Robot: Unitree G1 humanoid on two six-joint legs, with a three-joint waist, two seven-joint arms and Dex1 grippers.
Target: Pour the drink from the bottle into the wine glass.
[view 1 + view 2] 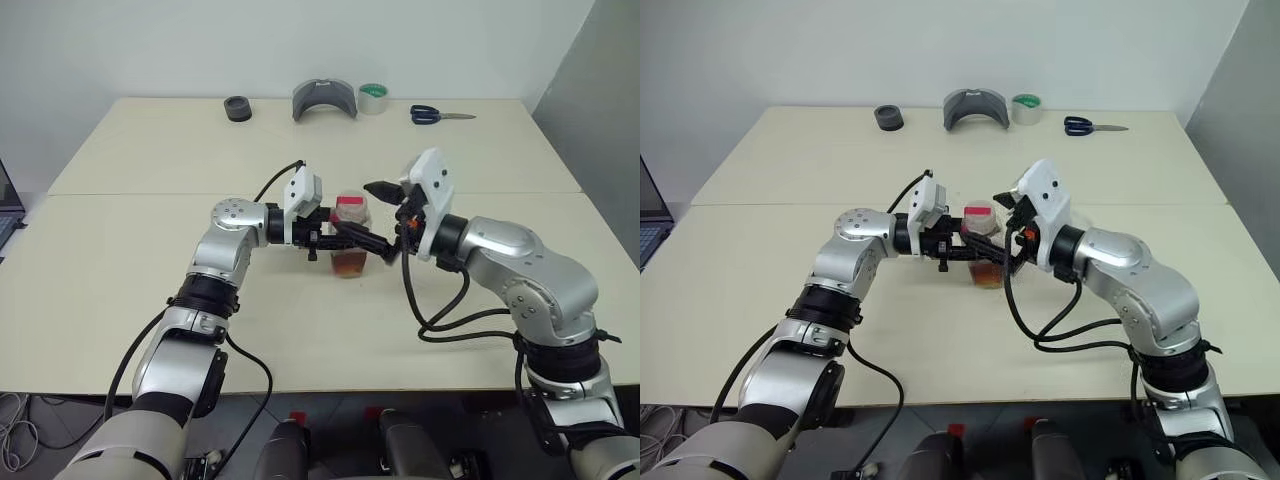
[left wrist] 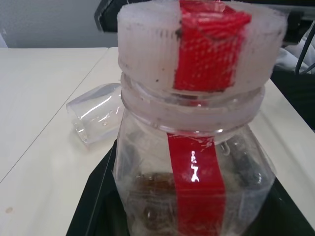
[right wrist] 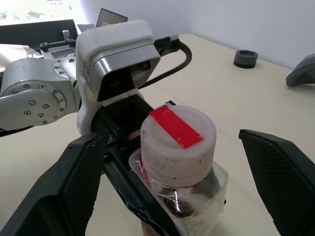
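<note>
Cream counter (image 1: 150,260) carried it all: left hand (image 1: 345,238) clamped on the bottle (image 1: 351,238), right hand (image 3: 177,177) spread wide around its cap (image 3: 178,140).

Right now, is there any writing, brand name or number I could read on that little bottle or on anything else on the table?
None can be read.
The bottle: its red label strip and the red strip on its cap are plain, with only glare on them, no lettering.
The tape roll, the scissors and the other items at the table's far edge: too small to show any print.
</note>
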